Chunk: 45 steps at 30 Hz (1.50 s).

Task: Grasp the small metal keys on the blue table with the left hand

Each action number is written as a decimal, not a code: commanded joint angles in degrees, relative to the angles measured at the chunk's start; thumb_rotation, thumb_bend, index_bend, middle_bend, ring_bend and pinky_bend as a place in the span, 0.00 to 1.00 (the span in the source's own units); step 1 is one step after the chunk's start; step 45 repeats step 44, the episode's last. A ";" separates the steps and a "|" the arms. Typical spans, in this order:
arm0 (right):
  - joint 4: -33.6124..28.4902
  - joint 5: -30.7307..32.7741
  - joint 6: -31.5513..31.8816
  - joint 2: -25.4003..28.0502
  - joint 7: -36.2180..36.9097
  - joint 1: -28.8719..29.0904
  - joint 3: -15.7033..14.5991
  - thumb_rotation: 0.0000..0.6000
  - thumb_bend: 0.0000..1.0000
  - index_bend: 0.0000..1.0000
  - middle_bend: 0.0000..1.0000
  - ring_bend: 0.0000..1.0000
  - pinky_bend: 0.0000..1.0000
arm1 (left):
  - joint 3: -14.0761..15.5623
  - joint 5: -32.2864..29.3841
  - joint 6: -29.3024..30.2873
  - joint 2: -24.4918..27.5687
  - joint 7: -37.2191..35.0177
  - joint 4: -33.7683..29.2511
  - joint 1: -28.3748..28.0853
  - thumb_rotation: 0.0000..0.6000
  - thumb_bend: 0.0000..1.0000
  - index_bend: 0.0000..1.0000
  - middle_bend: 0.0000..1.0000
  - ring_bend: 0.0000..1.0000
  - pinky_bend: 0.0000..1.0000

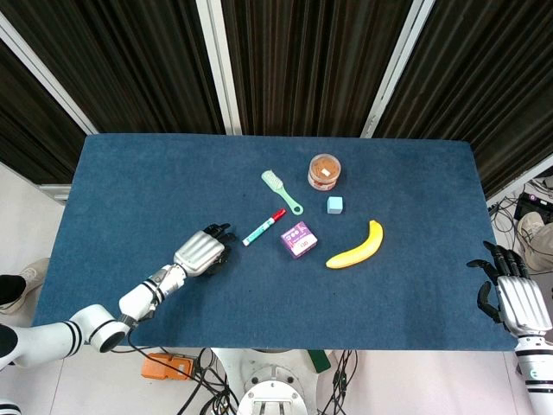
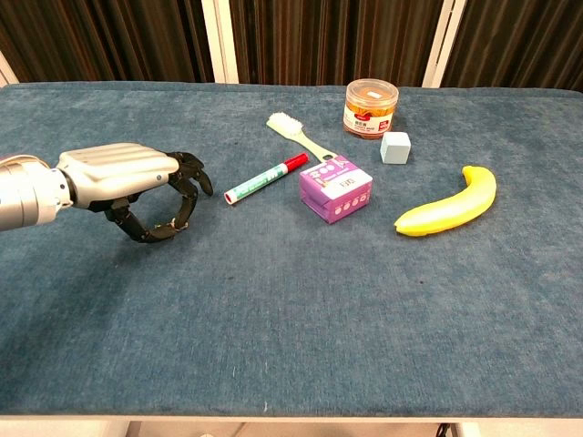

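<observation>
From above, the left hand [image 1: 200, 252] sits low over the blue counter [image 1: 130, 181], just short of the marker [image 1: 263, 226], its dark fingers [image 1: 220, 233] curled down toward the cloth. The keys themselves are hidden under the hand in this view. Away at the counter's right edge the right hand [image 1: 511, 298] hangs idle, fingers apart and holding nothing.

From the chest camera the left hand [image 2: 127, 187] shows side-on: thumb and fingers [image 2: 187, 196] are bent into a near-closed ring, tips close together. A small pale glint at the fingertips looks like the keys [image 2: 166, 226], right at the pinch and near the cloth, but I cannot tell whether they are truly gripped or only caged.

To my eye this is the closing step of the grasp. The next move calls for a firm squeeze so the thin metal does not slip, then a slow straight lift clear of the cloth, keeping away from the marker [image 2: 265, 179] just to its right.
</observation>
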 commanded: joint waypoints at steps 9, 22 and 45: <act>-0.07 -0.16 0.04 0.00 0.06 0.00 -0.08 1.00 1.00 0.37 0.12 0.05 0.00 | -0.07 -0.23 1.02 -0.19 -0.42 -0.45 0.04 1.00 0.50 0.66 0.25 0.06 0.16; -0.07 -0.44 0.17 0.08 0.49 -0.06 -0.21 1.00 1.00 0.37 0.12 0.05 0.00 | -2.52 -2.00 3.01 5.53 4.35 -9.01 -0.47 1.00 0.53 0.70 0.27 0.07 0.17; 0.04 -0.44 0.49 0.12 0.87 -0.14 -0.07 1.00 1.00 0.37 0.12 0.05 0.00 | -12.47 -19.62 3.99 31.63 30.92 -37.71 -5.79 1.00 0.53 0.70 0.27 0.08 0.18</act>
